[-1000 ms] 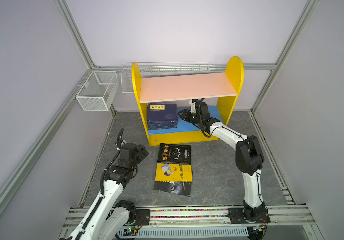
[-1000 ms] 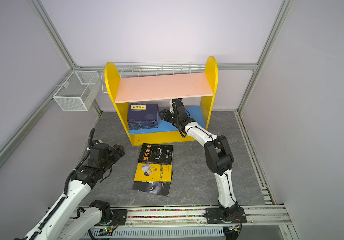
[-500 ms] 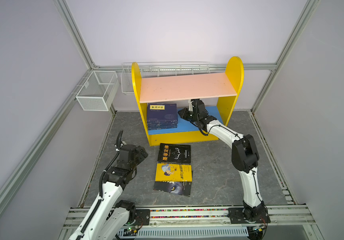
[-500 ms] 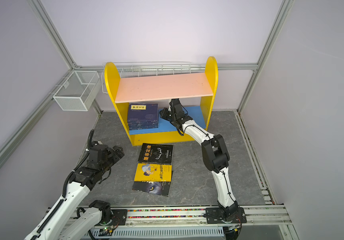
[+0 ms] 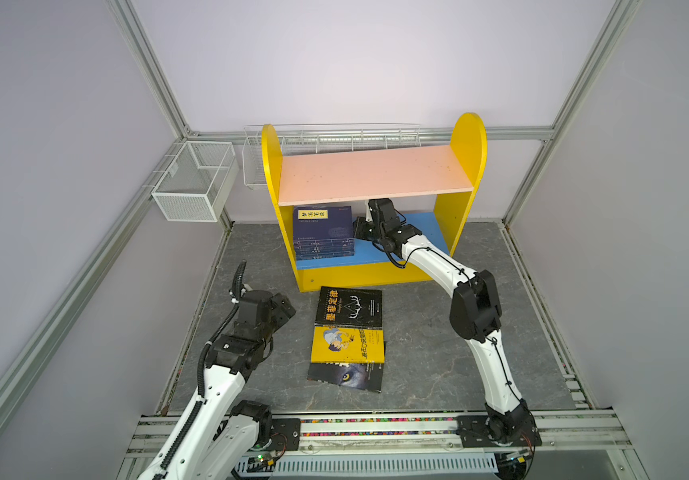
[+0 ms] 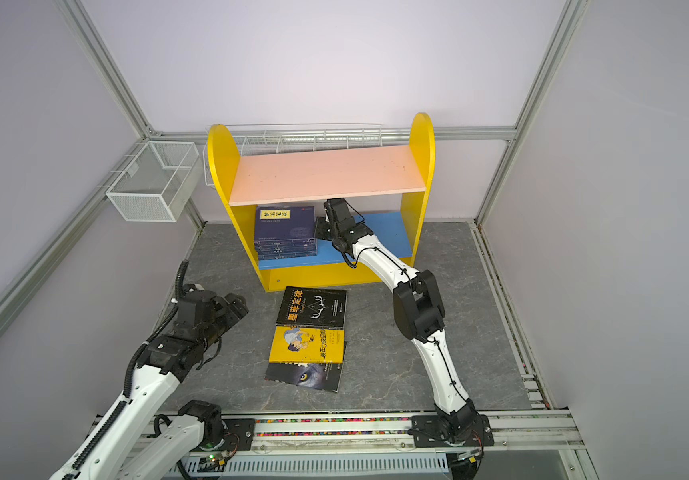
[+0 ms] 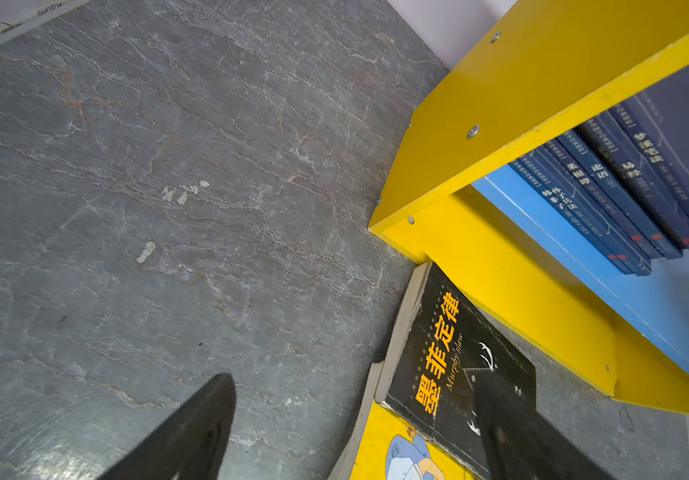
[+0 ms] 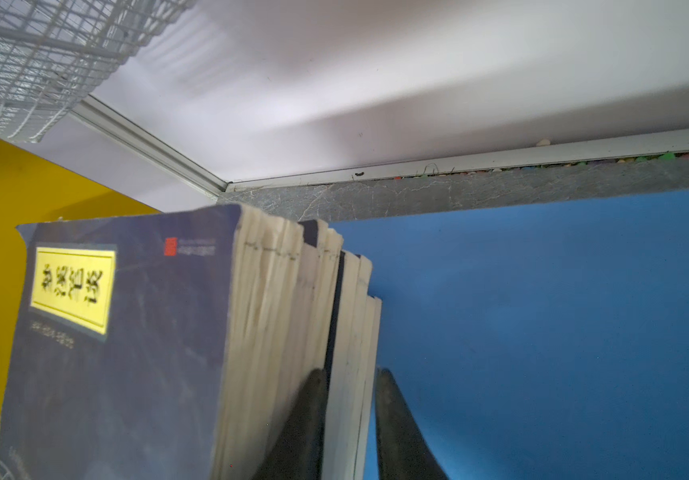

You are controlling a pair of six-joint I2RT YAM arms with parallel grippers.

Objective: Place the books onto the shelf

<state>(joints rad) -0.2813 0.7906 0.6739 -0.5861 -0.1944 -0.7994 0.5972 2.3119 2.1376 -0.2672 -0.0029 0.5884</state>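
The shelf has yellow sides (image 5: 468, 137), a pink upper board (image 5: 376, 174) and a blue lower board (image 5: 417, 232). A flat stack of navy books (image 5: 322, 226) (image 8: 126, 332) lies on the blue board. My right gripper (image 5: 361, 230) (image 8: 349, 372) reaches under the pink board. Its fingers straddle the page edges of the lowest books, open only a little. A sliver of blue shows beside one finger. A black book (image 5: 349, 305) (image 7: 459, 353), a yellow book (image 5: 347, 345) and a wolf-eye book (image 5: 344, 376) lie overlapping on the floor. My left gripper (image 5: 286, 309) (image 7: 349, 376) hovers open to their left.
A white mesh basket (image 5: 193, 183) hangs on the left wall and a long wire basket (image 5: 334, 139) runs behind the shelf. The grey stone floor (image 5: 438, 353) ends at a metal rail (image 5: 376, 428) in front, with walls close on both sides.
The right arm's elbow has swung a little to the left while its gripper stayed at the stack's edge. The left arm has hardly moved.
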